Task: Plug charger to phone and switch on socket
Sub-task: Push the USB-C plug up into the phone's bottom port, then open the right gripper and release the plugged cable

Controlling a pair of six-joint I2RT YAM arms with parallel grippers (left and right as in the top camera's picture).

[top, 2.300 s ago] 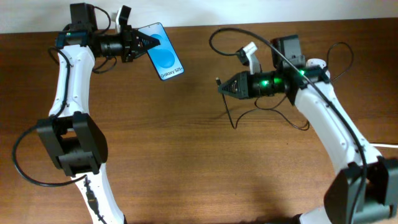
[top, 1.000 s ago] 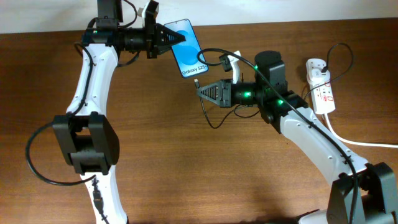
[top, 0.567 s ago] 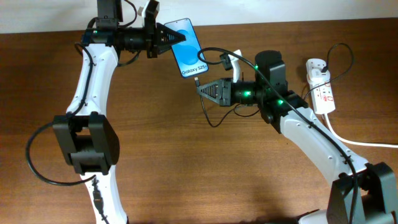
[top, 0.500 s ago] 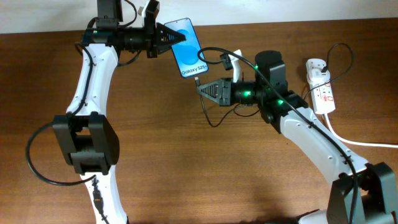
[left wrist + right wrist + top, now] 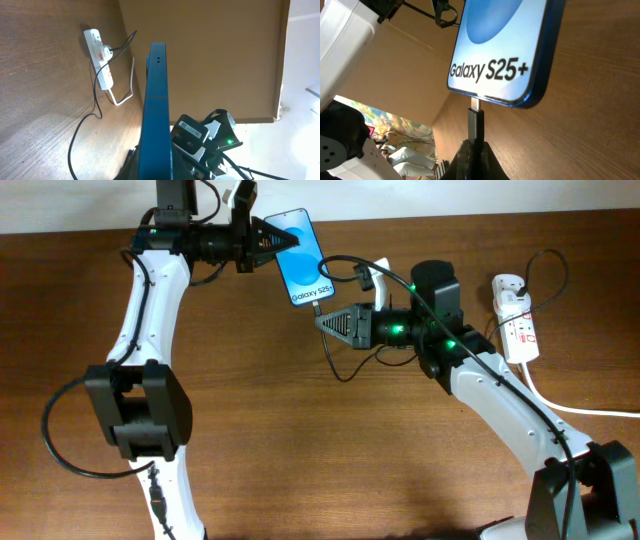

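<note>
My left gripper [image 5: 268, 240] is shut on the phone [image 5: 297, 259], holding its upper end above the table; its blue screen faces up. In the left wrist view the phone [image 5: 156, 110] shows edge-on between the jaws. My right gripper [image 5: 322, 321] is shut on the charger's black plug [image 5: 475, 122], whose metal tip touches the phone's lower edge [image 5: 492, 97] below the "Galaxy S25+" text. How far the tip is in, I cannot tell. The black cable [image 5: 345, 370] trails back to the white adapter in the socket [image 5: 517, 315] at the right.
The socket's thick white cord [image 5: 580, 410] runs off the right edge. Loose loops of black cable lie around the right arm [image 5: 490, 395]. The socket also shows in the left wrist view [image 5: 101, 62]. The table's far edge meets a pale wall [image 5: 400, 195].
Over 2.3 s both arms brought the phone and plug together near the table's middle back. In the last second the plug crept slightly toward the phone's lower edge.
</note>
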